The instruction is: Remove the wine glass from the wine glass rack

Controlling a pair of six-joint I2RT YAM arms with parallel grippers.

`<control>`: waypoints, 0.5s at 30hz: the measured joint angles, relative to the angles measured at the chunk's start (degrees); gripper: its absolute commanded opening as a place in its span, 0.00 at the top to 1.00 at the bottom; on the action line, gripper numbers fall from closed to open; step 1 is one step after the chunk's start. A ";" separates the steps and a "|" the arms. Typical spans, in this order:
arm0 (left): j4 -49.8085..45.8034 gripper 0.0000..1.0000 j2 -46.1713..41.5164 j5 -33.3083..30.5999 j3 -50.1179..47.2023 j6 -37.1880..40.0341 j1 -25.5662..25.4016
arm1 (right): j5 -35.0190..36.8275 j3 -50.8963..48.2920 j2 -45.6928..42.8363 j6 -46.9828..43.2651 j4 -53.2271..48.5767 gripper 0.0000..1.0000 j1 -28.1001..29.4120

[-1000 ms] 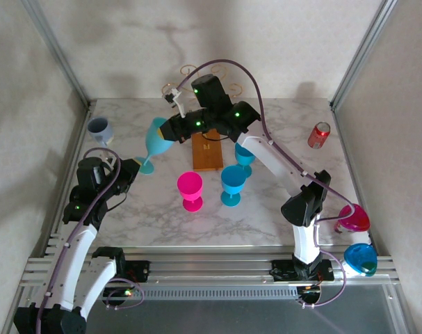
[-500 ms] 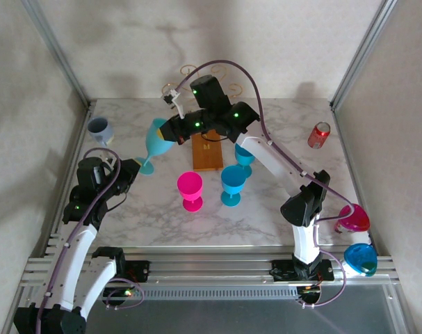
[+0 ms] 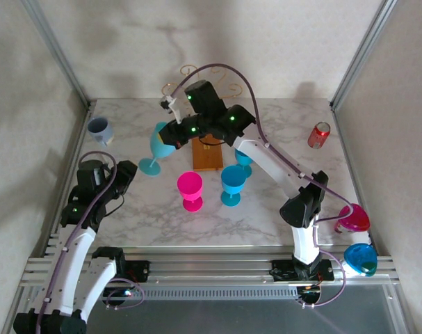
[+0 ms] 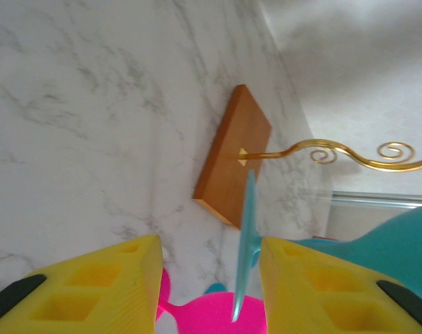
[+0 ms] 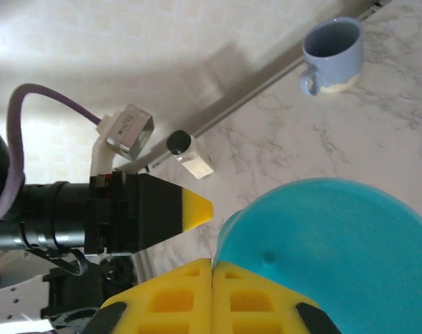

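wine glass (image 3: 158, 142): left fingers (image 4: 113, 278) released; right fingers (image 5: 176, 296) clamped

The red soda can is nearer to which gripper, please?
Right. The right gripper is left of the red soda can, at the teal wine glass's bowl; the left gripper is farther left, near its foot.

Nothing written can be read here: no word, number, brand or sign. The one likely bearer of print is the red can (image 3: 319, 135), standing on the worktop (image 3: 280, 202) well to the right of the rack (image 3: 208, 149), and its side is too small to make out.
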 measured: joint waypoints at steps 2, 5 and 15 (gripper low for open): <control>-1.97 0.59 -0.11 -1.14 0.07 0.35 0.00 | 2.91 0.00 0.00 -1.44 -0.83 1.00 1.38; -4.31 0.59 -0.11 -2.34 0.48 1.09 0.02 | 7.89 0.00 0.02 -3.72 -1.40 1.00 3.63; -7.96 0.59 -0.09 -5.44 2.58 3.65 0.09 | 22.18 -2.64 0.76 -9.70 -1.40 1.00 8.37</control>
